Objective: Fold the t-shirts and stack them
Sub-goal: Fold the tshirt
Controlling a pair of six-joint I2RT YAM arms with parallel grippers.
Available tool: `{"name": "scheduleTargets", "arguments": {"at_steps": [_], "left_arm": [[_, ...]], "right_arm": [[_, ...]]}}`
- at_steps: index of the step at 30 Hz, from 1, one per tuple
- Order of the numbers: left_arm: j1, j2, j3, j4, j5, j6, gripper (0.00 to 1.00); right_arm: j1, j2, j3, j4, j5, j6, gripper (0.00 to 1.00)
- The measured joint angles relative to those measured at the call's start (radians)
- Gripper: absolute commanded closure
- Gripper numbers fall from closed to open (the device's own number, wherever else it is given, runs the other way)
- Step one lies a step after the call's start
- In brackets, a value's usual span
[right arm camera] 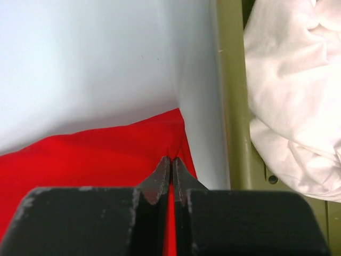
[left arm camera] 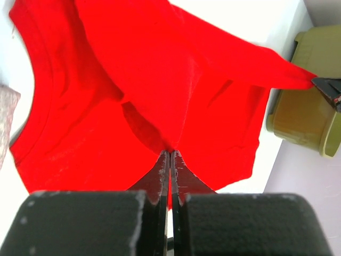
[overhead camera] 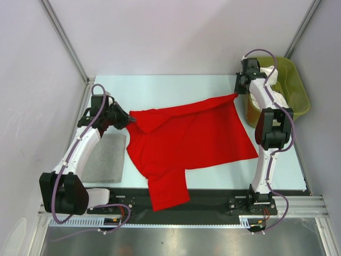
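The red t-shirt (overhead camera: 186, 141) lies spread over the middle of the table, one sleeve hanging over the front edge. My left gripper (overhead camera: 129, 120) is shut on its left corner, seen pinched in the left wrist view (left arm camera: 170, 151). My right gripper (overhead camera: 237, 94) is shut on its far right corner, seen in the right wrist view (right arm camera: 171, 158). The cloth between the two grippers is slack. White t-shirts (right arm camera: 293, 96) lie bunched in the olive-green tub (overhead camera: 298, 90) at the back right.
A grey rectangular pad (overhead camera: 106, 157) lies at the left, beside the left arm. The tub (left arm camera: 303, 112) stands close to the right gripper. A black strip (overhead camera: 213, 197) runs along the table's front edge.
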Motion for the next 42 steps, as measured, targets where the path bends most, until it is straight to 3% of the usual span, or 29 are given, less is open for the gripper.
{"name": "scheduleTargets", "arguments": {"at_steps": [23, 42], "left_arm": [[0.0, -0.055, -0.064, -0.031, -0.004, 0.001, 0.99], [0.0, -0.06, -0.069, -0.047, -0.011, 0.002, 1.0]], "right_arm": [[0.014, -0.043, -0.068, -0.011, 0.064, -0.001, 0.96], [0.083, -0.066, -0.112, -0.084, 0.248, -0.005, 0.94]]}}
